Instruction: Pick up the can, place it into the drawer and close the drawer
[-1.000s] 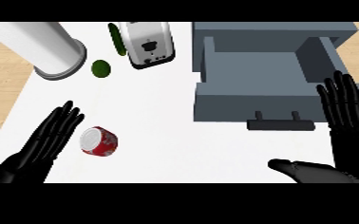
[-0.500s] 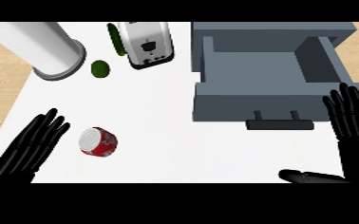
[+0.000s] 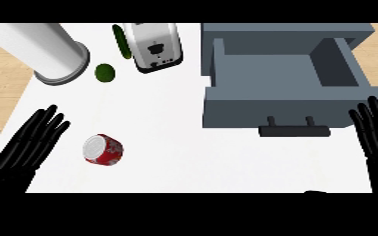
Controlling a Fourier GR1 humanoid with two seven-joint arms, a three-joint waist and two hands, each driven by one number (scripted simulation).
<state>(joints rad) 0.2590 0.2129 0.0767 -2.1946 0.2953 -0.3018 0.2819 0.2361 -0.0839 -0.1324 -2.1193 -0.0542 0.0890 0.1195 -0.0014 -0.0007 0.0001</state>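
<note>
We see the red can [image 3: 103,149] standing upright on the white tabletop [image 3: 177,145], its silver end turned upward. That hand lies just beside the can, apart from it, fingers [image 3: 46,122] straight and spread wide, holding nothing. The grey drawer [image 3: 284,82] stands open, well apart from the can to the right, its dark handle [image 3: 294,129] facing us. The right hand [image 3: 367,130] shows at the right edge next to the drawer front, fingers straight, holding nothing. Farther back we note a white cylinder [image 3: 52,52], a green round item [image 3: 105,72], a green elongated item [image 3: 120,41] and a silver appliance [image 3: 153,47].
</note>
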